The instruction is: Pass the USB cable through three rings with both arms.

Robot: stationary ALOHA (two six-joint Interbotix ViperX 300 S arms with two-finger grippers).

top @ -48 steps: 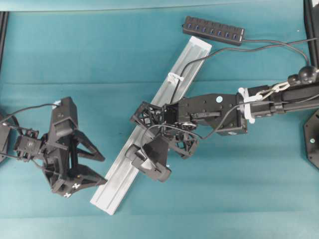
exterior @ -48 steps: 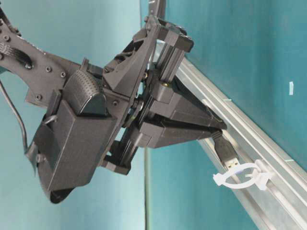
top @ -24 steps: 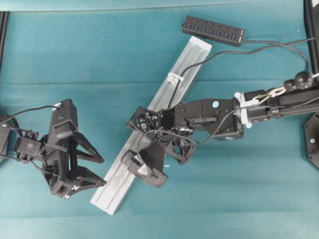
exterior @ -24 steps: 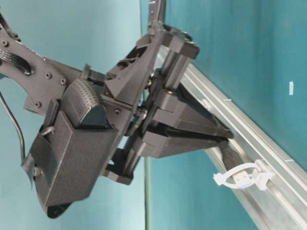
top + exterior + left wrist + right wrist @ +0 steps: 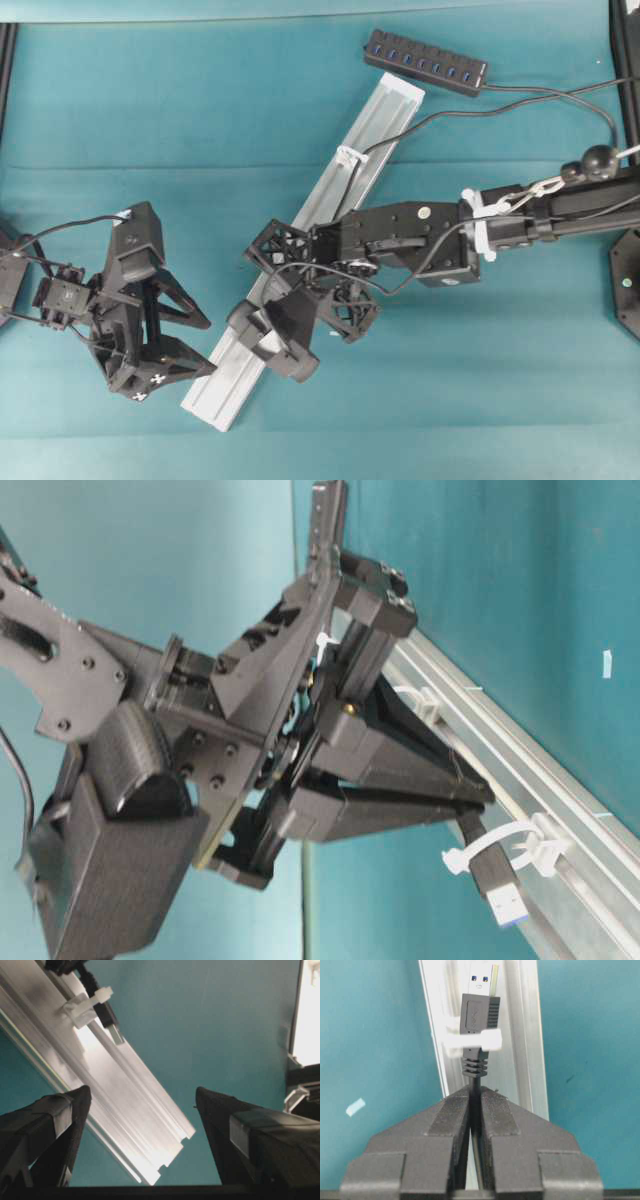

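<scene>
Silver aluminium rail (image 5: 300, 265) lying diagonally on teal cloth, far end up right near a black hub (image 5: 427, 62), near end down left. Right gripper (image 5: 475, 1105) clamped on the USB cable (image 5: 476, 1077) just behind its plug (image 5: 497, 872), plug already poking through a whitish ring (image 5: 500, 845), long axis along the rail. Left gripper (image 5: 195, 340), jaws spread wide and empty, waiting beside the rail's near end, directly ahead of the plug and likely better placed to receive it.
</scene>
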